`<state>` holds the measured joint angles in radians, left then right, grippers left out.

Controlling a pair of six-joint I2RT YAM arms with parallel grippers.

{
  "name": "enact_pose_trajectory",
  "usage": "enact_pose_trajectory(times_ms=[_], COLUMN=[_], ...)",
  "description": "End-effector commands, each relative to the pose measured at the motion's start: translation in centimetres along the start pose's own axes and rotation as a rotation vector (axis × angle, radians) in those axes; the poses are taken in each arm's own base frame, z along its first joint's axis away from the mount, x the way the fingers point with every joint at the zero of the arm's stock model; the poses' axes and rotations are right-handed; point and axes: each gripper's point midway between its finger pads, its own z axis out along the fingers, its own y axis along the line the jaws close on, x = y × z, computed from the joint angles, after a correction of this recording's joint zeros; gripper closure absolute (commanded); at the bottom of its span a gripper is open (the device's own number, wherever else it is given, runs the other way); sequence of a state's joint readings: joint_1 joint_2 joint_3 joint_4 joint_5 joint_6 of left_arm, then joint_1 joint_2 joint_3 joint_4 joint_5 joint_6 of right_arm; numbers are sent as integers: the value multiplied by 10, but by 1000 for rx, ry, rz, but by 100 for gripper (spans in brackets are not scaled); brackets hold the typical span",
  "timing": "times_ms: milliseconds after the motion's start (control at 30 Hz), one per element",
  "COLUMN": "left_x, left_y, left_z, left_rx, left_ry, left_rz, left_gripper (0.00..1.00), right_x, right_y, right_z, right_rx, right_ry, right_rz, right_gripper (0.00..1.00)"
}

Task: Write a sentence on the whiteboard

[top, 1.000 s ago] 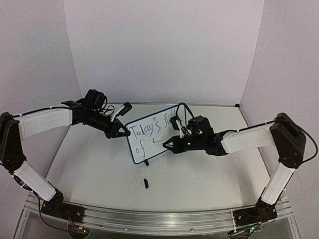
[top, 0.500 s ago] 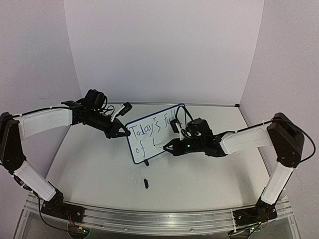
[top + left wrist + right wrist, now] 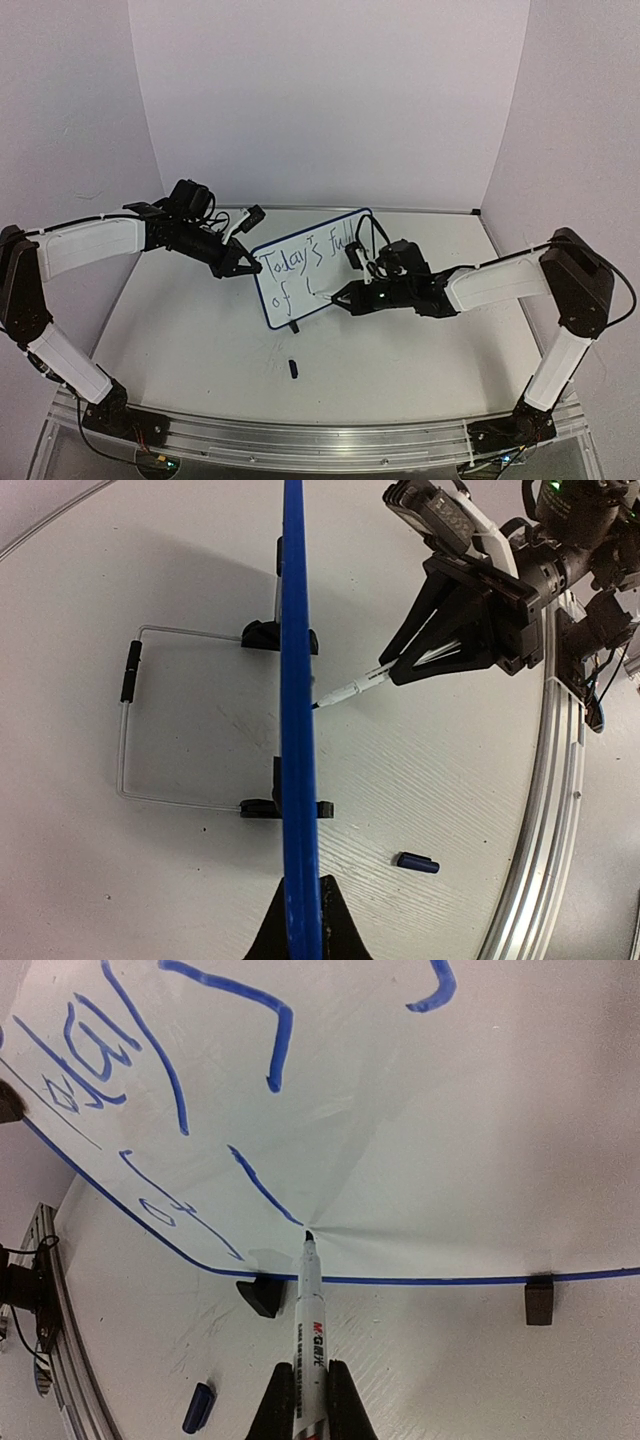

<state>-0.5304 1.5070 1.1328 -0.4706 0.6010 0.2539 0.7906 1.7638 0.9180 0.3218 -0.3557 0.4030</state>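
Two grippers are engaged. Left gripper [image 3: 300, 905] is clamped on the thin blue rim of the whiteboard [image 3: 322, 272], which stands upright mid-table on black clip feet [image 3: 262, 635] and a bent wire stand [image 3: 122, 742]. Right gripper [image 3: 309, 1395] pinches a slim white marker [image 3: 308, 1300], its dark tip touching the glossy board on the lower line of the sentence [image 3: 290, 262], written in thin blue strokes. A small dark cap [image 3: 417, 863] lies apart on the matte table [image 3: 190, 330].

The whiteboard [image 3: 296, 280], white with a blue rim, is standing on its long edge at the middle of the table [image 3: 200, 330]. The blue sentence [image 3: 290, 260] is running unfinished across it: "Today's full", then "of" and one stroke.
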Motion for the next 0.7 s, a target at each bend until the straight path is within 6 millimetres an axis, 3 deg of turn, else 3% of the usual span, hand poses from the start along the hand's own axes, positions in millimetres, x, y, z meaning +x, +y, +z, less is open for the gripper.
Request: enact_pose_trajectory(times_ms=[0, 267, 667], left_x=[19, 19, 19], left_y=[-3, -4, -3], left_z=[7, 7, 8], left_rx=[7, 7, 8], left_ry=[81, 83, 84], left_rz=[-24, -24, -23], left_gripper=[100, 100, 100], right_x=[-32, -43, -38], right_y=[13, 15, 9], right_z=[-19, -17, -10], right_rx=[-13, -3, 14], right_ry=[-99, -124, -109], right_rz=[-15, -26, -26], right_gripper=[100, 100, 100])
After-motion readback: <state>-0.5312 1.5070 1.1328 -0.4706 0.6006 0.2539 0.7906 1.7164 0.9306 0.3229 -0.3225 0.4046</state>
